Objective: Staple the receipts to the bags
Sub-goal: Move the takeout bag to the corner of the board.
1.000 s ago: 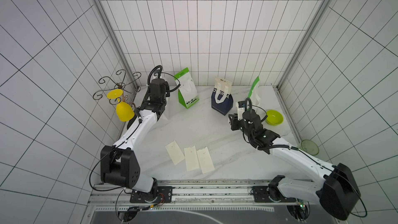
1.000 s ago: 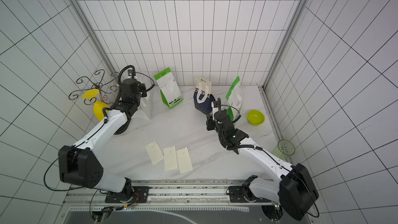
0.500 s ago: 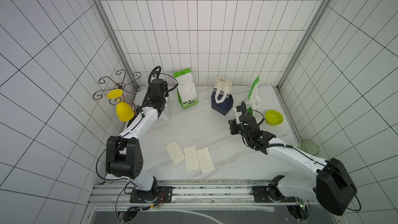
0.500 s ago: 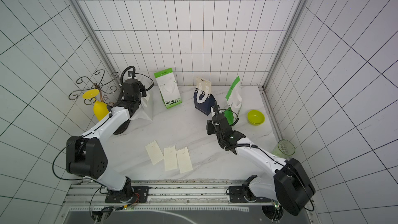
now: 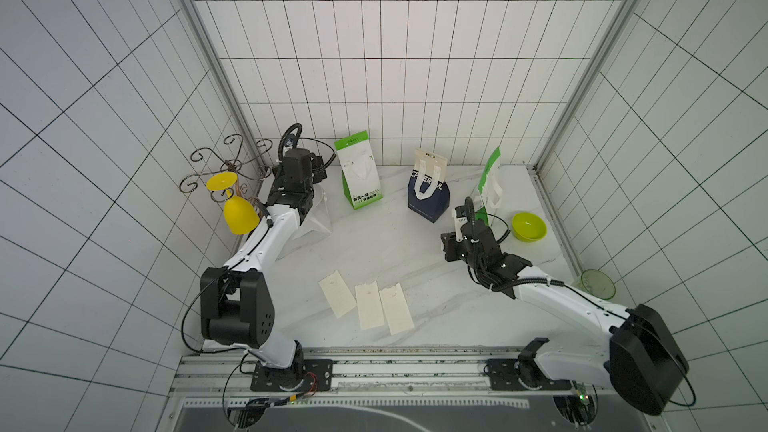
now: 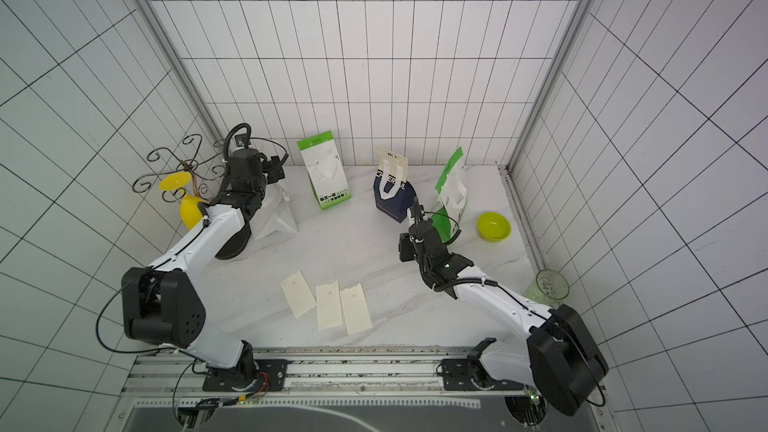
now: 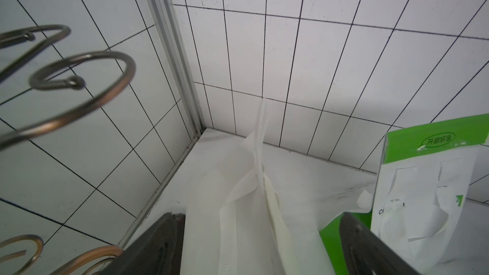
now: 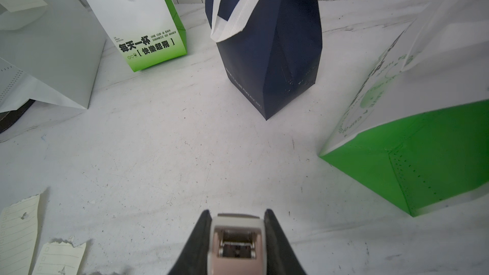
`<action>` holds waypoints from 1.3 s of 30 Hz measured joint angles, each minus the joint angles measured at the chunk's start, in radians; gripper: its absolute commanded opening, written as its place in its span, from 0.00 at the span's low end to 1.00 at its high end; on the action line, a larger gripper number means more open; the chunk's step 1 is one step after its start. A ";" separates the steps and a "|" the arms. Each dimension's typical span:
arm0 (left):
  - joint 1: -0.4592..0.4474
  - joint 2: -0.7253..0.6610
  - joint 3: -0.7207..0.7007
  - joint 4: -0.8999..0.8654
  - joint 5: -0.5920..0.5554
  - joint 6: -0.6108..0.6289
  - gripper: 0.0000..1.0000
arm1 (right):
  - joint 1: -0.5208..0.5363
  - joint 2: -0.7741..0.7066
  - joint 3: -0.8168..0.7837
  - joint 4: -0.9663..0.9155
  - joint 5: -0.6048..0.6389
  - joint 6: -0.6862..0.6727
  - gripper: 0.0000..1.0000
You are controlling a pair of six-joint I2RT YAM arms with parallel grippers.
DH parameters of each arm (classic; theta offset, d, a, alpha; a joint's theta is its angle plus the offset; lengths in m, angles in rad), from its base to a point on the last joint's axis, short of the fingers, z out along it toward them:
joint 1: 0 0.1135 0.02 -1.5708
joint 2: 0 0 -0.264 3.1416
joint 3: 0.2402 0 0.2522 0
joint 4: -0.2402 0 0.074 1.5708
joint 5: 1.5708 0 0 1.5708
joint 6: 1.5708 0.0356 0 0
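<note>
The plain white paper bag (image 7: 206, 207) and cream paper receipt (image 7: 272, 207), seemingly stapled, are just released by the wide-open left gripper (image 7: 258, 239) at the counter's (image 5: 374, 251) back-left corner; a pale grey stapler (image 8: 235, 244) is clamped in the right gripper (image 8: 237, 214).

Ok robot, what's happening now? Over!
Left gripper open around white bag top. Right gripper shut on stapler. Three receipts loose on table. Nothing in the way.

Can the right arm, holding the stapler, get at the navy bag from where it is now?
Probably yes. The right gripper, shut on the stapler, faces the navy bag, and only bare table lies between them.
</note>
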 measured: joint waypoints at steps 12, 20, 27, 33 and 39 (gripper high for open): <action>0.001 -0.177 0.039 0.028 0.094 -0.032 0.97 | -0.011 0.047 -0.004 -0.114 -0.056 0.035 0.00; -0.007 -0.165 0.009 0.067 0.268 -0.038 0.97 | -0.077 0.153 -0.003 -0.241 -0.104 0.034 0.01; -0.023 -0.162 0.000 0.075 0.336 -0.026 0.97 | -0.116 0.250 0.000 -0.259 -0.101 0.028 0.22; -0.044 -0.129 0.006 0.076 0.368 0.011 0.97 | -0.122 0.254 0.001 -0.269 -0.104 0.018 0.57; -0.046 -0.057 0.051 0.075 0.444 0.043 0.96 | -0.121 0.201 0.002 -0.268 -0.115 -0.002 0.65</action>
